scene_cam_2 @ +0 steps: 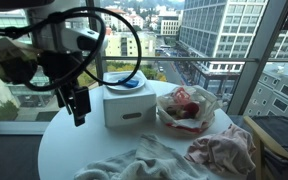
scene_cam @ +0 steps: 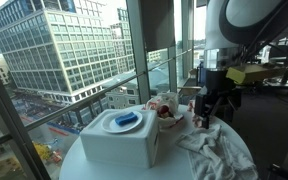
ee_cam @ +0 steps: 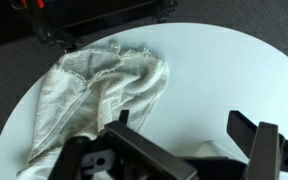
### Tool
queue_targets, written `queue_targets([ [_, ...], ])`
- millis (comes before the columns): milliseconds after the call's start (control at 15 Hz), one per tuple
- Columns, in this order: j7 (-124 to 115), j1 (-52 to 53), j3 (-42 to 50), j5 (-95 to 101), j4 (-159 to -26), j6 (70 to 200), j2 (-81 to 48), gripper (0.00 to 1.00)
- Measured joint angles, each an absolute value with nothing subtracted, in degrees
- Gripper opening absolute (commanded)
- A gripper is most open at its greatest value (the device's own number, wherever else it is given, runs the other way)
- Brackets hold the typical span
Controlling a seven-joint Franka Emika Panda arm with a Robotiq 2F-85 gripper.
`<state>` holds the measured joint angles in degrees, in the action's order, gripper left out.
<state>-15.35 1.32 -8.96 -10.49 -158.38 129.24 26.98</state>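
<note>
A round white table (scene_cam: pixel 74 165) stands by a tall window looking out on office buildings (scene_cam: pixel 59 45). The robot's dark claw (scene_cam: pixel 210 115) hangs on the right of this exterior view, high above a crumpled pale towel (scene_cam: pixel 219 150) that lies on the table's right side. The claw does not touch the towel. A white box (scene_cam: pixel 119 140) sits on the left part of the table with a blue object (scene_cam: pixel 126 121) on top. Between the box and the claw is a clear bag (scene_cam: pixel 167 108) with red contents.

In an exterior view from the opposite side, the claw (scene_cam_2: pixel 79 108) points down over the table's left edge, its fingers apart and nothing between them. The towel (scene_cam_2: pixel 134 160) spreads across the near part of the table. The box (scene_cam_2: pixel 124 103) stands behind it, the bag (scene_cam_2: pixel 184 105) just beside the box, and a pink cloth (scene_cam_2: pixel 224 150) lies at the near right.

In the wrist view, the claw (ee_cam: pixel 184 150) fills the bottom edge, its two dark fingers (ee_cam: pixel 254 145) wide apart and empty. The towel (ee_cam: pixel 104 95) lies rumpled on the table's left half, running from the far edge to just under the left finger. The right of the table (ee_cam: pixel 224 70) is bare white.
</note>
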Motion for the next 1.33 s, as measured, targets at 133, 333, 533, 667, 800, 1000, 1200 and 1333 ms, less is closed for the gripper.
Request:
queue_targets([
  [133,-17.35,1.13,-9.81,-7.93,-157.81,135.64,19.92,1.0],
  [333,-21.27,0.2,-9.89,-2.23,-156.23,144.28,9.29,1.0],
  [533,-26.64,-0.66,-8.8,5.08,-153.3,148.93,-0.55,1.0],
  [667,-27.54,-0.31,-7.07,6.86,-150.84,149.18,-6.23,1.0],
  [800,-26.73,0.56,-5.65,6.56,-148.67,149.01,-10.82,1.0],
  [1000,-23.12,1.5,-5.52,2.91,-146.84,147.5,-13.21,1.0],
  [1200,-22.73,2.16,-4.94,2.3,-146.62,147.2,-13.26,1.0],
  [1333,-21.58,2.24,-4.67,0.1,-146.7,147.42,-13.34,1.0],
])
